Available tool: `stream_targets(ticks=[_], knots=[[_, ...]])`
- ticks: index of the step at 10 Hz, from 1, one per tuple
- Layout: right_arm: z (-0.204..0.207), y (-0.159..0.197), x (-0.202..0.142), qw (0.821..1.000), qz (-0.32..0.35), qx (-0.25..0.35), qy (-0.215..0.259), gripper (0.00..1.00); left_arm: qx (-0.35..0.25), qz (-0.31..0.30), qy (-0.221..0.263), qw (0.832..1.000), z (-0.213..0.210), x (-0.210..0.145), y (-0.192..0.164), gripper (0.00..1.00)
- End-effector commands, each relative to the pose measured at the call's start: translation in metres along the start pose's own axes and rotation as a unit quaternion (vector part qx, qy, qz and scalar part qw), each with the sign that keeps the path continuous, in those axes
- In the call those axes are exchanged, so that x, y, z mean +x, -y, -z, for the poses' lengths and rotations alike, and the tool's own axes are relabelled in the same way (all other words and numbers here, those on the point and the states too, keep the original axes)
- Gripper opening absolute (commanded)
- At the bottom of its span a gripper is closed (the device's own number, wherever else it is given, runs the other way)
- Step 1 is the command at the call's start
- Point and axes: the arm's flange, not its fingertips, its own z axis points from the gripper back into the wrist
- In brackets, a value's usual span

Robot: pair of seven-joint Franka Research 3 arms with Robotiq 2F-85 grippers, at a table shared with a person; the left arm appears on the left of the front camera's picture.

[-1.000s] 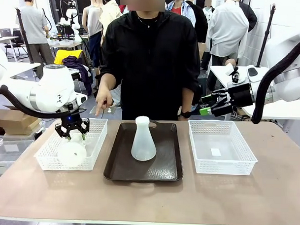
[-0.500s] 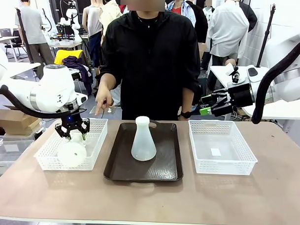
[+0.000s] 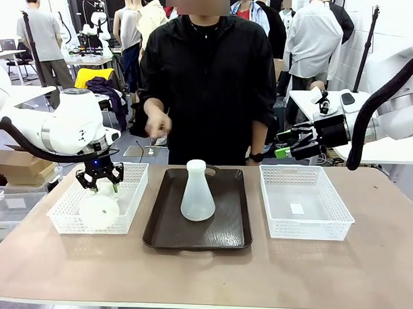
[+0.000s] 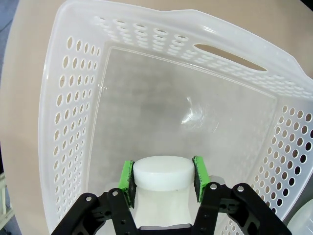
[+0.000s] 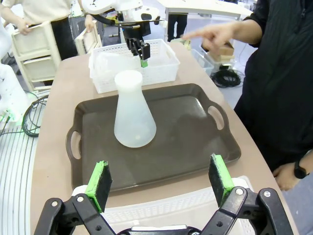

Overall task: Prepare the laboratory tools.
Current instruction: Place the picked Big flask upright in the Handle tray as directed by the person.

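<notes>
One flask on tray, between two baskets.

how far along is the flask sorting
Nothing looks finished. In hand: the left gripper is shut on the neck of one translucent whitish conical flask in the left white mesh basket. Left: the second flask stands upright on the dark brown tray; the right gripper is open.

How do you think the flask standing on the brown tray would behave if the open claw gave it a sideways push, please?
The flask would probably slide rather than tip, since its base is wide and its neck narrow. It looks like empty translucent plastic, so likely light. The tray looks smooth, so it may skid easily.
</notes>
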Motion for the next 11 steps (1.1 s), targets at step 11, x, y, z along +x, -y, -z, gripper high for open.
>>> stream_targets(ticks=[11], knots=[[0.0000,-0.0007,-0.0004,1.000,0.000,0.001,-0.002,1.00,-0.003,0.005,0.000,1.000,0.0001,0.0000,0.0008,0.00]])
